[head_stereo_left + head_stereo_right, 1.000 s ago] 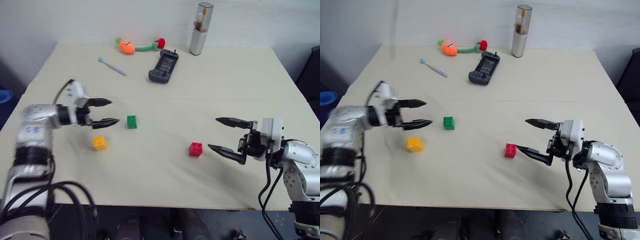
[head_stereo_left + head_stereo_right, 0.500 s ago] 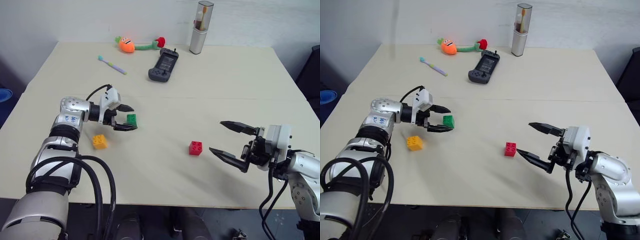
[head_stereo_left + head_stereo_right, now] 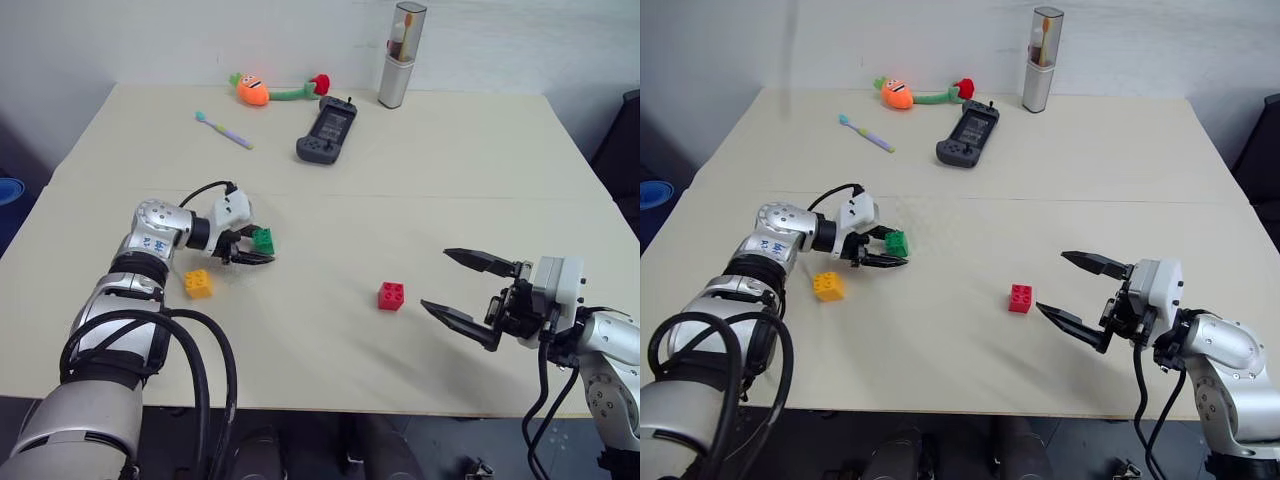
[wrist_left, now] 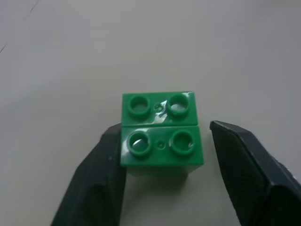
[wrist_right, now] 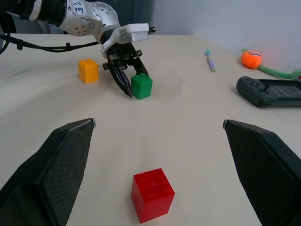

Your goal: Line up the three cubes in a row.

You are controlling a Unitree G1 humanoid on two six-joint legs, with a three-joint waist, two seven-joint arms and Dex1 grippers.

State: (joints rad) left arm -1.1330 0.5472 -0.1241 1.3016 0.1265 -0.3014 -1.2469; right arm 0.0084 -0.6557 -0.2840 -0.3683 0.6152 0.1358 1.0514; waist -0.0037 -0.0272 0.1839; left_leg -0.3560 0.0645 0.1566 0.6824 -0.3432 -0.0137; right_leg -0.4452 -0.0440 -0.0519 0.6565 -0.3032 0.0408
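Left wrist view is showing the left gripper (image 4: 162,183) straddling the green cube (image 4: 161,133), one finger touching its side, the other just apart, so not yet clamped. Squeezing evenly should keep it square. The red cube (image 3: 391,296) and yellow-orange cube (image 3: 198,283) are sitting well apart on the surface (image 3: 440,160). The right gripper (image 3: 462,292) is hanging spread wide, holding nothing.

A test lab: bare table (image 3: 450,160) strewn with unrelated props.
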